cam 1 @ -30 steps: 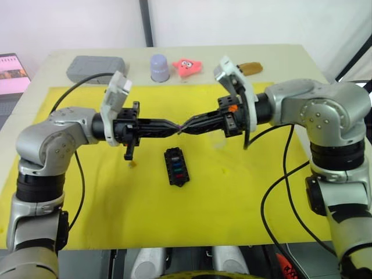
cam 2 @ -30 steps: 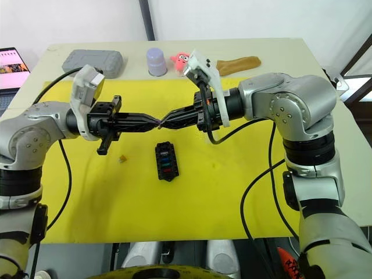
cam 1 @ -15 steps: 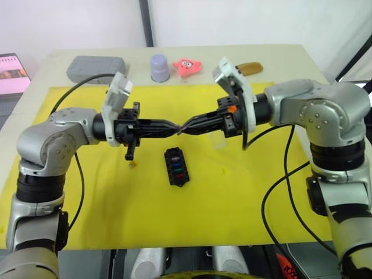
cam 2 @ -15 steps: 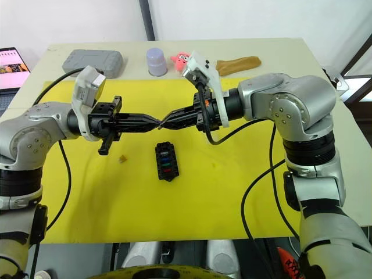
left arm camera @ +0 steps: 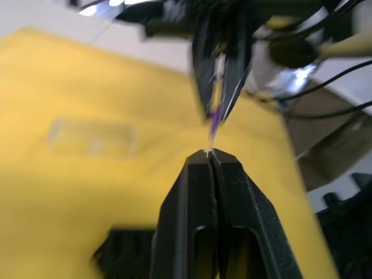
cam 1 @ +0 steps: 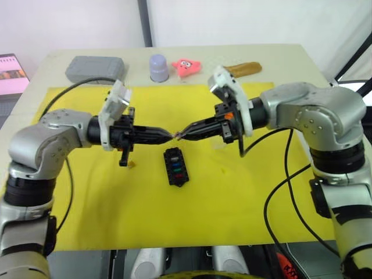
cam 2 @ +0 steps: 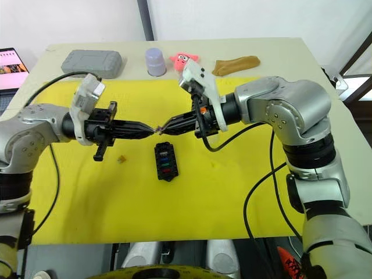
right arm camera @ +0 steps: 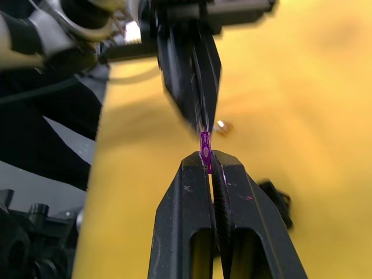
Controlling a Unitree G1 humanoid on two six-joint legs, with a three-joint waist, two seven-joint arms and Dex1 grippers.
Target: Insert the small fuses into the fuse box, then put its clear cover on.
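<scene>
beige table [cam 1: 290, 58], yellow mat [cam 1: 232, 197], grey case [cam 1: 96, 68]

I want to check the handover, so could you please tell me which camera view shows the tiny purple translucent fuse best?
The right wrist view: the purple fuse stands out between the right gripper and the left gripper. The left wrist view shows it as a thin purple sliver. In both eye views it is only a speck where the fingertips meet.

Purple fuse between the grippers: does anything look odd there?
Yes. The purple fuse is pinched by both the right gripper and the left gripper, tip to tip in mid-air above the fuse box. An orange fuse lies loose on the yellow mat.
</scene>
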